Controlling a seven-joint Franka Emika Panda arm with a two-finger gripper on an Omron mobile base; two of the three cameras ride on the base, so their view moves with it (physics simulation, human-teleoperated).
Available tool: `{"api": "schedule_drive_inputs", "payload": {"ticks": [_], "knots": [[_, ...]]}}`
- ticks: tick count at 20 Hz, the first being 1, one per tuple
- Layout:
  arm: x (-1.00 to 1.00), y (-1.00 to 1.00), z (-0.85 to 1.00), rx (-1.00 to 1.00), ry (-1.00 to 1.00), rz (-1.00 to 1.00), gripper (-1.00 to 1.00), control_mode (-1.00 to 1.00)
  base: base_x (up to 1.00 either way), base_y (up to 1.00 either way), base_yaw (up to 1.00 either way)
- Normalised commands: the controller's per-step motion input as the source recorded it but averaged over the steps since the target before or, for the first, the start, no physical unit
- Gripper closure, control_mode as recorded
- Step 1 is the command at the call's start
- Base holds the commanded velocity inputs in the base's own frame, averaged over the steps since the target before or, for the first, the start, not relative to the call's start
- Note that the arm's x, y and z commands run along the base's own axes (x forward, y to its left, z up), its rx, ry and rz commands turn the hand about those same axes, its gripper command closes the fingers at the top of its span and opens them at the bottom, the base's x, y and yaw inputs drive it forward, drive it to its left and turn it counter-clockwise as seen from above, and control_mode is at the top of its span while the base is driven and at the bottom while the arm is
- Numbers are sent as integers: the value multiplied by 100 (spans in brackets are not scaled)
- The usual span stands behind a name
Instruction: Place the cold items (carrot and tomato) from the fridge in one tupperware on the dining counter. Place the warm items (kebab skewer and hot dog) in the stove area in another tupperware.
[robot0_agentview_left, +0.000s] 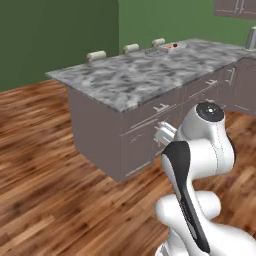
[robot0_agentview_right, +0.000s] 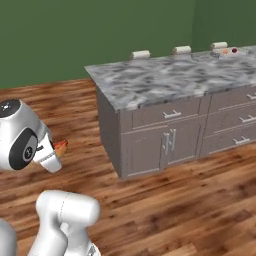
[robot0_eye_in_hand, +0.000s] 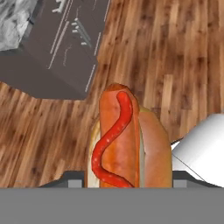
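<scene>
Hot dog: the hot dog (robot0_eye_in_hand: 124, 144) sits between the finger tips of the gripper (robot0_eye_in_hand: 127, 177) in the hand view, bun pale on both sides, sausage on top with a wavy red line of sauce running its length. Its far end points toward the counter. In the right base view an orange-red tip of it (robot0_agentview_right: 61, 145) pokes out past the white hand, above the floor.

Gripper: the jaws are closed around the hot dog at a middling width, one at each side of the bun. The hand hangs in the air over the floor, near the arm's body, well apart from the counter.

Arm: the white arm (robot0_agentview_left: 200, 165) is folded up close to the base, at the near right of the left base view.

Dining counter: the dining counter (robot0_agentview_left: 145, 75) has a grey marbled top and grey-brown cabinet fronts with silver handles. It stands ahead of the robot, its near corner closest.

Tupperware: a shallow container (robot0_agentview_left: 167, 48) lies on the far part of the countertop, with small red and orange things in it, too small to name. From the right base view it shows at the far right (robot0_agentview_right: 232, 51).

Stools: three pale stool backs (robot0_agentview_left: 131, 48) peep up behind the counter's far edge.

Floor: the wooden floor (robot0_agentview_right: 165, 210) spreads around the counter.

Wall: a green wall (robot0_agentview_right: 75, 35) closes the room behind.
</scene>
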Motion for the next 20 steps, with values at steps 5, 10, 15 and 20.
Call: {"api": "schedule_drive_inputs", "payload": {"ticks": [5,10,15,20], "knots": [[0,0,0,0,0,0,100,100,55,100,3],[0,0,0,0,0,0,100,100,69,100,0],[0,0,0,0,0,0,100,100,68,100,0],[0,0,0,0,0,0,100,100,71,100,-3]]}}
